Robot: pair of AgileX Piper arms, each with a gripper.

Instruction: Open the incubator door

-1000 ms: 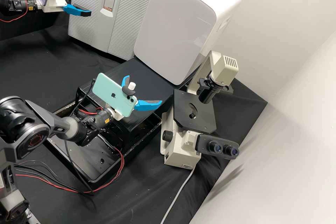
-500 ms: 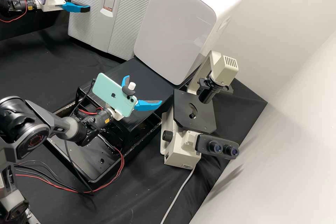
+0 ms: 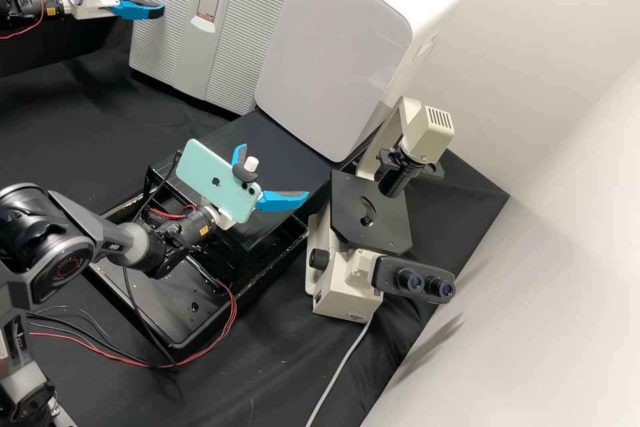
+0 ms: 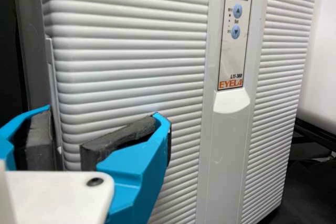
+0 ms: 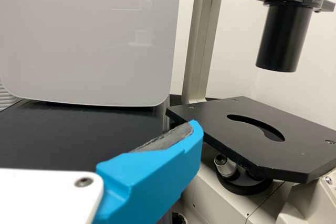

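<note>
The incubator [image 3: 170, 33] has a ribbed pale door [image 4: 131, 51], standing closed, with a control panel [image 4: 234, 30] down its middle. My left gripper [image 3: 148, 0] is open at the door's upper left side in the high view. In the left wrist view, the same gripper [image 4: 73, 135] has its two dark-padded fingers apart near the door's side edge, with nothing held; whether either touches the door I cannot tell. My right gripper [image 3: 275, 171] stands open and empty over the black platform, one blue finger of this gripper [image 5: 152, 177] showing in the right wrist view.
A white rounded machine [image 3: 333, 53] stands right beside the incubator, behind the black platform [image 3: 267, 140]. To the right is a microscope [image 3: 347, 280] with a flat black stage [image 5: 252, 135]. Red and black cables [image 3: 227, 320] trail below the right arm.
My left gripper has shifted left and slightly upward in the high view, away from the panel, and its fingers look somewhat closer together. The right arm has stayed still.
</note>
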